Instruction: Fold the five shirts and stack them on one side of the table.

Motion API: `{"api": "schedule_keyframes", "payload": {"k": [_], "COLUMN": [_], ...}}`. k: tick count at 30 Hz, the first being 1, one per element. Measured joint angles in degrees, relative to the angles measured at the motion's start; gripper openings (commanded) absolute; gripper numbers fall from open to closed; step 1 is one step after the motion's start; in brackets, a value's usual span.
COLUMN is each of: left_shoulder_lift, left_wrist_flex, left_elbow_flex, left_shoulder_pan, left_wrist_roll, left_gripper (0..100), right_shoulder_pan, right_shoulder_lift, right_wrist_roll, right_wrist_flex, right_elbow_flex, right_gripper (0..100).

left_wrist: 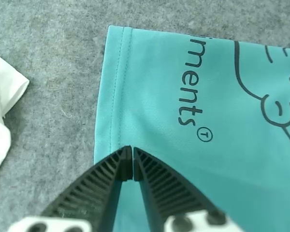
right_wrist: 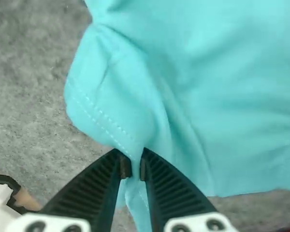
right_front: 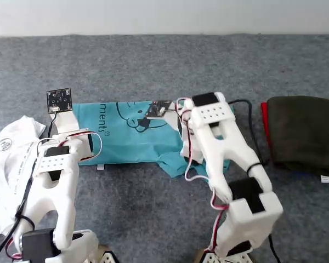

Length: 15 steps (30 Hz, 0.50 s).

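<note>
A teal shirt (right_front: 129,134) with dark print lies flat across the middle of the grey table. In the left wrist view my left gripper (left_wrist: 132,162) is shut on the teal shirt (left_wrist: 193,96) near its stitched hem, at the corner closest to the white pile. My right gripper (right_wrist: 132,166) is shut on a bunched fold of the same shirt (right_wrist: 208,72), with a strip of cloth pinched between the black fingers. In the high view the left arm (right_front: 57,164) stands over the shirt's left edge and the right arm (right_front: 214,131) over its rumpled right end.
A heap of white shirts (right_front: 11,159) lies at the left table edge; a white corner (left_wrist: 0,121) sits close to my left gripper. A folded dark green shirt (right_front: 304,134) rests at the right, with a red one (right_front: 265,118) peeking from beneath it. Grey carpet-like surface (right_front: 153,66) stretches behind.
</note>
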<state>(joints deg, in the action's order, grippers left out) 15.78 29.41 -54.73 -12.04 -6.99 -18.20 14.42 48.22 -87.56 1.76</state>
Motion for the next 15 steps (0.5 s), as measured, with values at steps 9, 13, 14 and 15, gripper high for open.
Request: {"api": "schedule_keyframes", "payload": {"k": [9, 13, 14, 15], "left_shoulder_lift": [0.0, 0.0, 0.0, 0.0], "left_wrist_flex": [0.0, 0.0, 0.0, 0.0], "left_elbow_flex": [0.0, 0.0, 0.0, 0.0], "left_shoulder_pan": [0.0, 0.0, 0.0, 0.0], "left_wrist_roll": [0.0, 0.0, 0.0, 0.0], "left_gripper": [1, 1, 1, 1], "right_shoulder_pan": [0.18, -0.7, -0.7, -0.7], "right_shoulder_lift": [19.87, 27.96, 29.45, 30.68], "right_wrist_roll": [2.37, 6.24, 6.42, 6.51], "right_wrist_flex": [-10.99, -12.75, -12.75, -12.75], "right_elbow_flex": [-29.8, -41.41, -43.78, -46.07], "right_gripper": [0.8, 0.8, 0.9, 0.9]}}
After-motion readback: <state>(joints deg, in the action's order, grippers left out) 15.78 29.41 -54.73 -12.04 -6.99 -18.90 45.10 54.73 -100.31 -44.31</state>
